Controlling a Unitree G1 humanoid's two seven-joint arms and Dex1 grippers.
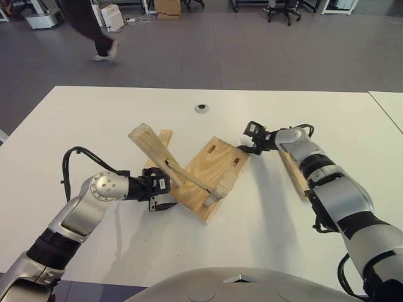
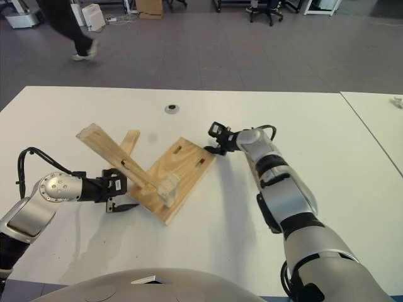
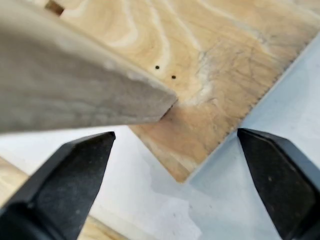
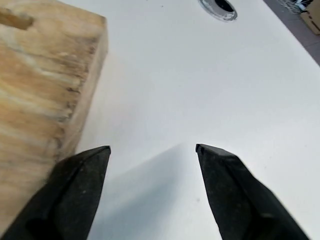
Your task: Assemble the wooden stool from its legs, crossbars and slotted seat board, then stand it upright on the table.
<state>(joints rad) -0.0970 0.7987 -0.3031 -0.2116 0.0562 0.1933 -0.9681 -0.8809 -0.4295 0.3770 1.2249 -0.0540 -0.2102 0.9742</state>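
The slotted seat board (image 1: 201, 173) lies flat at the middle of the white table (image 1: 94, 119). A leg (image 1: 154, 148) slants across it, rising toward the far left. The left gripper (image 1: 165, 194) sits at the board's near-left edge with its fingers spread wide. The right gripper (image 1: 245, 146) is at the far-right corner, fingers likewise apart and holding nothing. A second leg (image 1: 293, 175) lies on the table beneath the right forearm. Whether the slanting leg is seated in a slot cannot be told. If it is loose, a push on either corner could turn the board and tip the leg off. A sweep of the right arm could knock the second leg away.
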